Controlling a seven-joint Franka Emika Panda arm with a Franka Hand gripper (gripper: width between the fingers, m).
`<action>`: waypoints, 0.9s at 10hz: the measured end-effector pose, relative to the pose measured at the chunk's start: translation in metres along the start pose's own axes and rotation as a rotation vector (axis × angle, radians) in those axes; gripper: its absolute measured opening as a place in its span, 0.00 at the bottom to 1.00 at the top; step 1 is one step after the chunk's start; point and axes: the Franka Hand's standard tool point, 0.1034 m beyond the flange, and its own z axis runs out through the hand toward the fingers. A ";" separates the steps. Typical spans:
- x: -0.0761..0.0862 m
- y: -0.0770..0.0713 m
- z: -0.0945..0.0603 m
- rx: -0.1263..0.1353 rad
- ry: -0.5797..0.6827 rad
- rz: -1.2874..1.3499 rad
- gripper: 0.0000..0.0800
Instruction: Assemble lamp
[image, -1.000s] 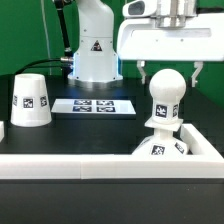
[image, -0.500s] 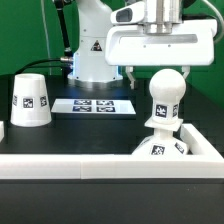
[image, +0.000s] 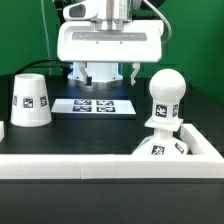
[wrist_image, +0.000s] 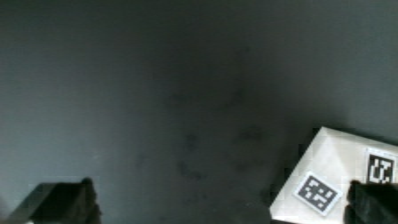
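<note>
The bulb (image: 165, 98) stands upright with its ball head up on the flat square base (image: 164, 148) at the exterior view's right. The cone shade (image: 29, 100) stands on the table at the exterior view's left. My gripper (image: 110, 74) hangs open and empty over the table's middle, to the left of the bulb and apart from it. In the wrist view the gripper (wrist_image: 222, 205) is over dark table, with both dark fingers (wrist_image: 63, 202) showing. A white tagged piece (wrist_image: 343, 178) lies at the edge there; I cannot tell which part it is.
The marker board (image: 95, 105) lies flat on the table below and behind my gripper. A white rail (image: 90, 163) runs along the table's front and rises around the base at the right. A small white object (image: 3, 129) sits at the left edge.
My gripper has moved from behind the bulb toward the exterior view's left, and now hangs over the table's middle. Bulb, base and shade have not moved.
</note>
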 end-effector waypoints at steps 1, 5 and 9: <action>0.001 0.007 0.001 -0.005 -0.001 -0.008 0.87; 0.003 0.038 0.000 -0.022 0.000 -0.028 0.87; -0.020 0.101 -0.020 -0.050 -0.026 -0.039 0.87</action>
